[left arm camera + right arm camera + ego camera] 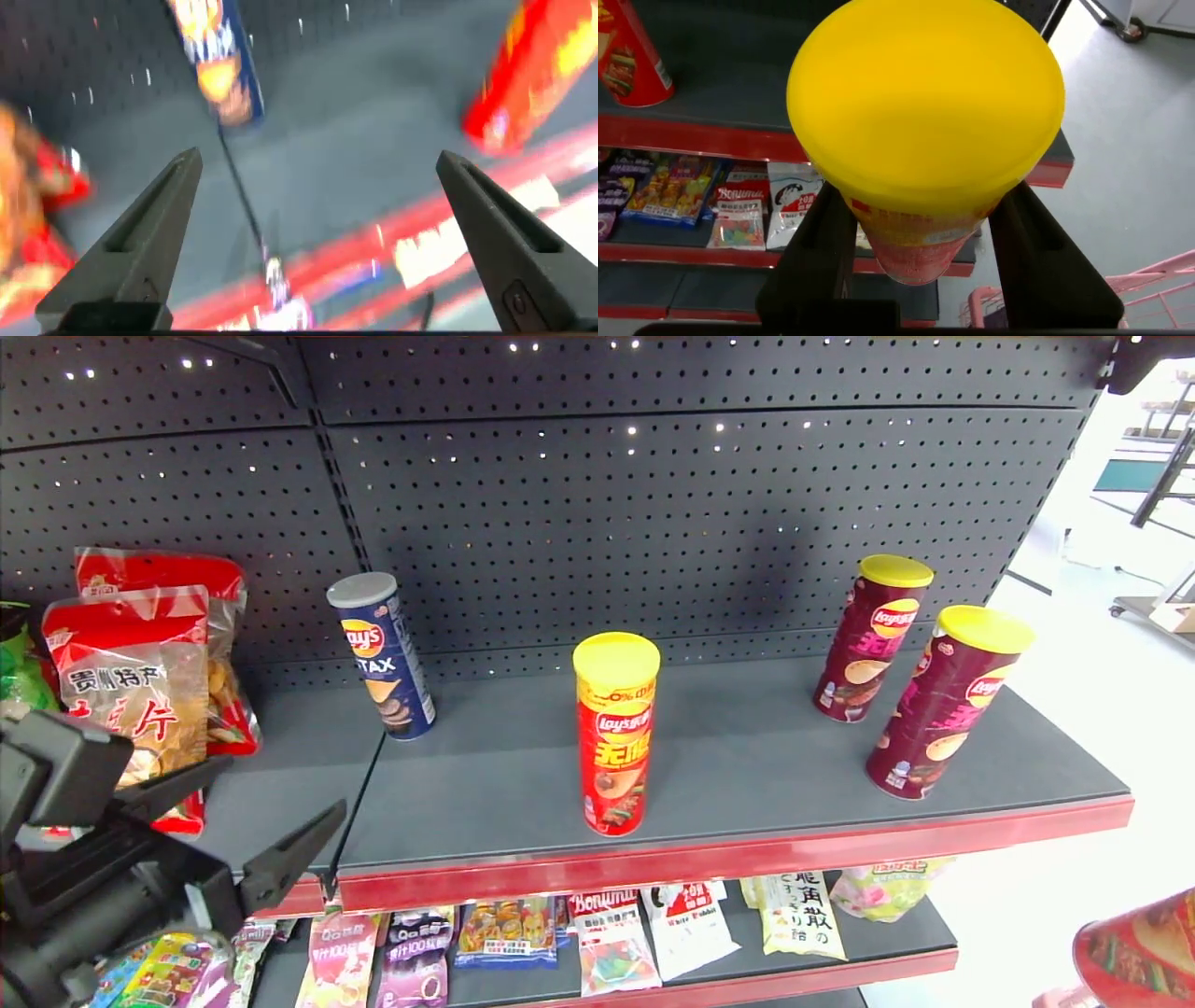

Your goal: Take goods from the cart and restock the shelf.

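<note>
The right gripper (920, 233) clamps a red cardboard chip tube (924, 103) with a yellow plastic lid, below and far right of the upright red yellow-lidded can (614, 733) at the front of the dark grey metal shelf (747, 775). The left gripper (280, 789), jaws spread wide and empty, hangs lower left of that can. A blue grey-lidded can (381, 653) stands behind-left of it. A maroon yellow-lidded can (868, 639) and a second maroon can (948, 700) stand to its right.
</note>
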